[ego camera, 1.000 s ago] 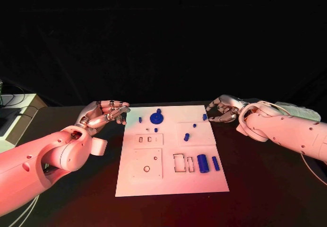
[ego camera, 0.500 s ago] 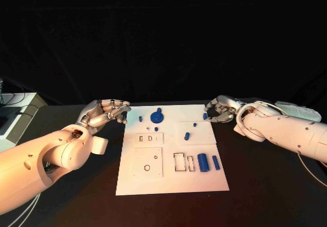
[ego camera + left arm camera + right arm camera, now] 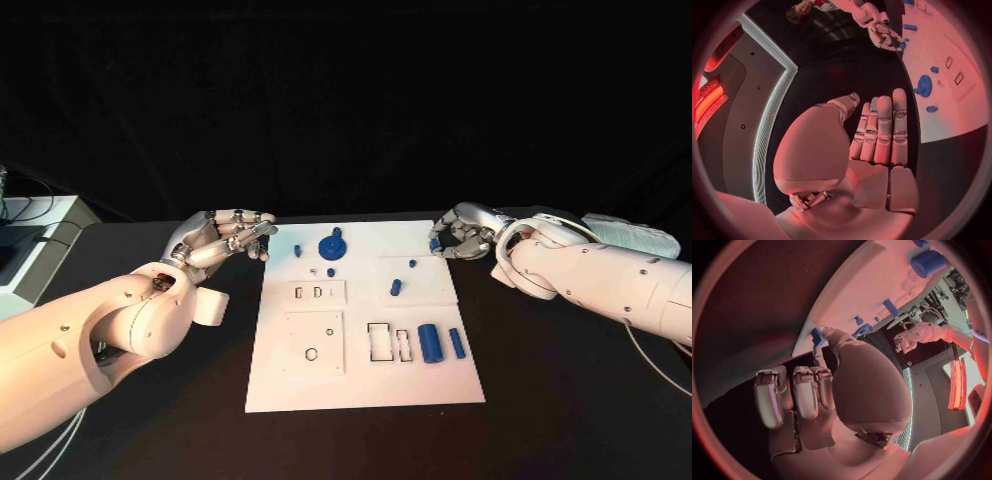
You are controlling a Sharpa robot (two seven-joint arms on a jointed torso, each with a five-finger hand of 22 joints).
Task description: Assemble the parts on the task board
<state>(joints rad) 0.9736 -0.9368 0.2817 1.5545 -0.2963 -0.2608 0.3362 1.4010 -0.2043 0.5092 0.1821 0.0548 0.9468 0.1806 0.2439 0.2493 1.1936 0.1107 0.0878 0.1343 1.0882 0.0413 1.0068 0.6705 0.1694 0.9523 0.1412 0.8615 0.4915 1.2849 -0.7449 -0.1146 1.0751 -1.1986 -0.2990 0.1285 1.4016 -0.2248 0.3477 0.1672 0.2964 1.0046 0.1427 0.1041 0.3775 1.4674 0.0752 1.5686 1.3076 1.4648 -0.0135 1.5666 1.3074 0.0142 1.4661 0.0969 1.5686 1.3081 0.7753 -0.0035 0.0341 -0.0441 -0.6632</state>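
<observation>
Black worktop, dark backdrop, grey box at the side

The matte black worktop (image 3: 577,400) spreads across the lower part of the head view, its far edge meeting a plain black backdrop (image 3: 346,100) that fills the upper part. At the picture's left edge a pale grey boxy piece of equipment (image 3: 32,235) stands beside the worktop; its detail is too small to tell.

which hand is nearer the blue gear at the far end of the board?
Left. The left hand hovers just off the task board's left edge beside the gear; the right hand is at the far right corner, farther away.
</observation>
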